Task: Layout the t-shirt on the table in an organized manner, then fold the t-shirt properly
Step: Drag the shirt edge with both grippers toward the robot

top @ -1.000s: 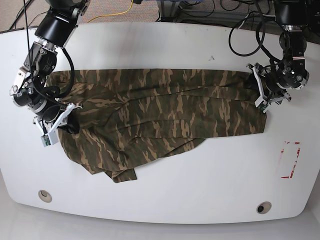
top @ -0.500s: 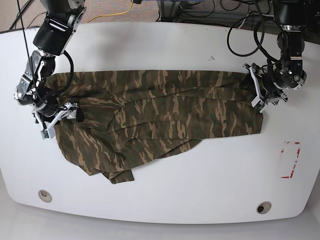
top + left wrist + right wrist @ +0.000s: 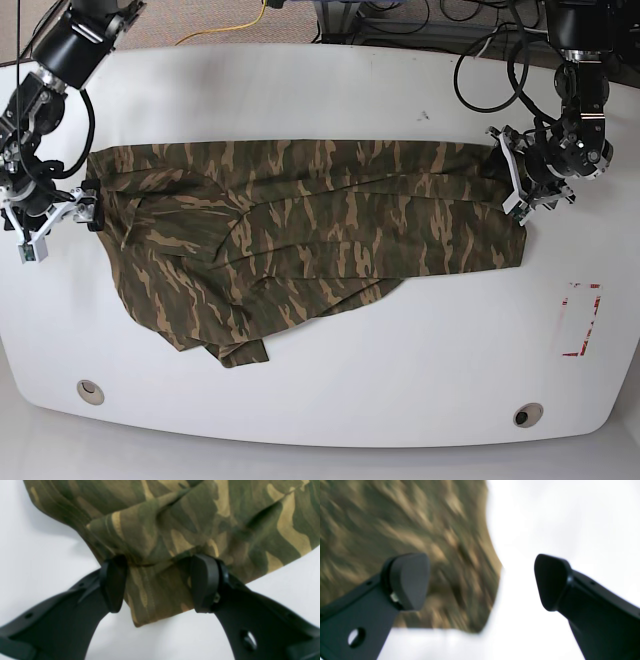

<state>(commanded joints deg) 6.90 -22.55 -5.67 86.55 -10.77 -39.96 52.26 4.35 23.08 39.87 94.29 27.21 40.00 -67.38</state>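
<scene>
The camouflage t-shirt (image 3: 320,220) lies spread lengthwise across the white table (image 3: 330,90), with a rumpled flap hanging toward the front left. At the shirt's right edge, my left gripper (image 3: 522,195) is shut on a bunched fold. In the left wrist view that cloth (image 3: 175,517) fills the space between the black pads of the gripper (image 3: 158,585). My right gripper (image 3: 62,225) sits at the shirt's left edge, open. In the blurred right wrist view, one finger of that gripper (image 3: 482,582) hangs over the shirt (image 3: 395,517) and the other over bare table, holding nothing.
Two round grommet holes (image 3: 90,391) (image 3: 527,415) sit near the table's front edge. A red tape outline (image 3: 581,320) marks the right side. Cables (image 3: 480,40) trail behind the far edge. A small dark speck (image 3: 424,115) lies beyond the shirt.
My right gripper has let go of the shirt's left part and drawn away to the left, off the cloth. The shirt's left edge now lies farther left. My left gripper has hardly moved.
</scene>
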